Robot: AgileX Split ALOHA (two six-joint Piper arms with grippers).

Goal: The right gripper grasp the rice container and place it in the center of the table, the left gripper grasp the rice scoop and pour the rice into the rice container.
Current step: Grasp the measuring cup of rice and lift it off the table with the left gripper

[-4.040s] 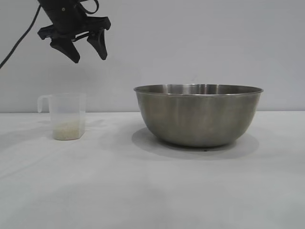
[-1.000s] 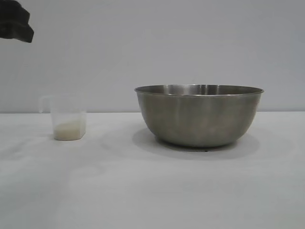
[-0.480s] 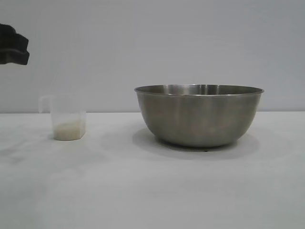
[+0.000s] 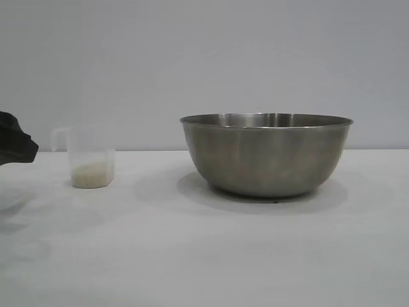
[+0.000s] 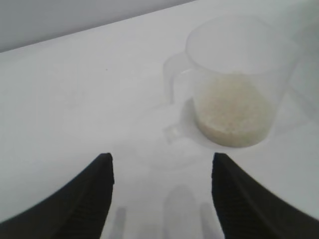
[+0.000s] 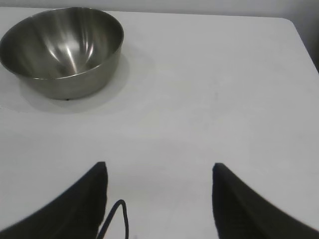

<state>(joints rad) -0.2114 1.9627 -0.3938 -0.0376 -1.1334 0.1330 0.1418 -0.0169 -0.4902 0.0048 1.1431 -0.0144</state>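
My left fingers (image 5: 162, 196) are spread apart near the cup (image 5: 239, 84), touching nothing; it stands on the desk (image 4: 204, 256) holding rice (image 5: 232, 112). My right fingers (image 6: 159, 199) gape empty, the bowl (image 6: 62, 47) well apart.

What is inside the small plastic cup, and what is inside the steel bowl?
The rice scoop holds a low layer of rice at its bottom. The rice container looks empty in the right wrist view; its near wall hides a little of the inside.
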